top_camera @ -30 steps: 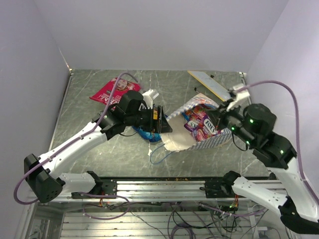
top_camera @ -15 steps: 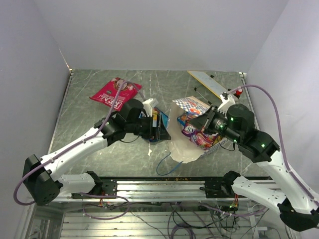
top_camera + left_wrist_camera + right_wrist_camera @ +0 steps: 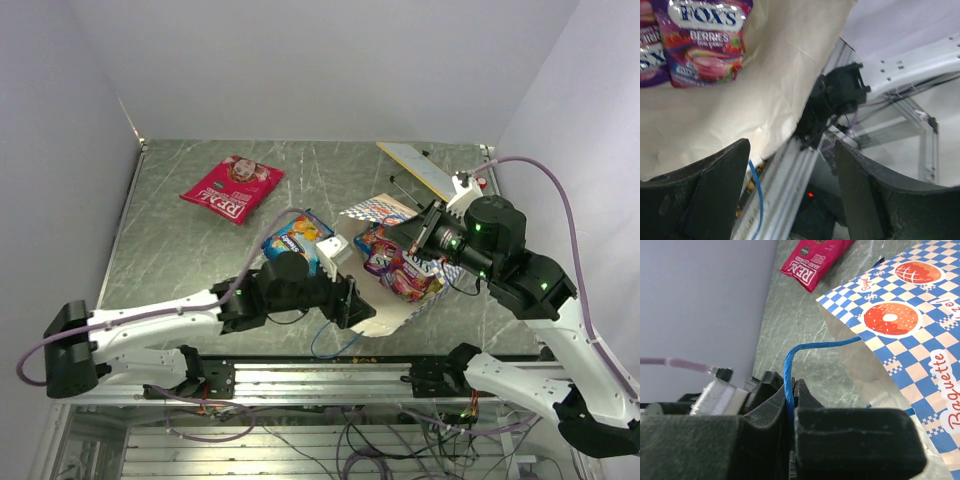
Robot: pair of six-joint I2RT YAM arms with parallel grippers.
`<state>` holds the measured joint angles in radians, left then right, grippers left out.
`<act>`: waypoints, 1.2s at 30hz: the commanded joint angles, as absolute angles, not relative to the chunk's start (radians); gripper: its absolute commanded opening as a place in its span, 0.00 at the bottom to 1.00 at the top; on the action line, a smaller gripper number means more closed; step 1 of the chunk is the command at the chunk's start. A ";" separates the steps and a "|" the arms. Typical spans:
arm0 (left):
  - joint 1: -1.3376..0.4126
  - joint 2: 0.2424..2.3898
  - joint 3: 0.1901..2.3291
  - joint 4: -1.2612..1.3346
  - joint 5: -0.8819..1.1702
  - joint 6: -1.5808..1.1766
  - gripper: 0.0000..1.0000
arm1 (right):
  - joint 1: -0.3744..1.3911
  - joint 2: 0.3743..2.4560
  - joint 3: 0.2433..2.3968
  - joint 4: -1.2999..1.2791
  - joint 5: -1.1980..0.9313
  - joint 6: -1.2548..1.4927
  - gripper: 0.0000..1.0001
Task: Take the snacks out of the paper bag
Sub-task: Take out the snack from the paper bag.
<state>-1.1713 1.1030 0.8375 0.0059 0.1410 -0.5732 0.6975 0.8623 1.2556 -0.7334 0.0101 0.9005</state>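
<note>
With right gripper [image 3: 791, 390] clamped on checkered paper bag's [image 3: 920, 350] blue string handle [image 3: 815, 346], spread-fingered left gripper [image 3: 790, 150] should reach two o'clock, probably for glossy purple packet [image 3: 705, 40].

From my end I see a grey-green marbled bench [image 3: 170, 250] with a red-pink packet [image 3: 232, 188] lying flat at the far left and a blue packet [image 3: 296, 238] near the middle, well apart from it. A flat tan card strip [image 3: 420, 168] lies at the far right, toward the back edge. The checkered paper bag [image 3: 385, 308] rests on the right half with its cream inside facing up, and one blue string handle [image 3: 330, 346] trails onto the bench at the near edge.
</note>
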 commanded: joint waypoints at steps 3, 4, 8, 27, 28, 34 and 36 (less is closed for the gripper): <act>-1.242 1.318 0.833 0.376 -0.076 -0.390 0.75 | 0.700 0.909 1.377 -0.816 0.030 0.878 0.00; -1.253 1.360 0.838 0.407 -0.090 -0.373 0.74 | 0.701 0.918 1.393 -0.827 0.030 0.872 0.00; -1.282 1.512 0.860 0.517 -0.205 -0.346 0.72 | 0.700 0.936 1.442 -0.853 0.025 0.854 0.00; -1.316 1.989 1.061 0.717 -0.494 -0.295 0.96 | 0.701 0.943 1.533 -0.962 0.012 0.807 0.00; -1.316 2.014 1.085 0.708 -0.500 -0.290 0.97 | 0.700 0.941 1.532 -0.959 0.012 0.804 0.00; -1.311 2.121 1.190 0.659 -0.515 -0.282 0.98 | 0.699 0.949 1.558 -0.975 0.019 0.785 0.00; -1.308 2.142 1.218 0.637 -0.491 -0.276 0.91 | 0.700 0.952 1.570 -0.985 0.025 0.780 0.00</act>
<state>-1.3102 2.1048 1.1576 0.6563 -0.4850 -0.2943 0.6975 0.9585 1.5162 -0.9749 0.0341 0.7982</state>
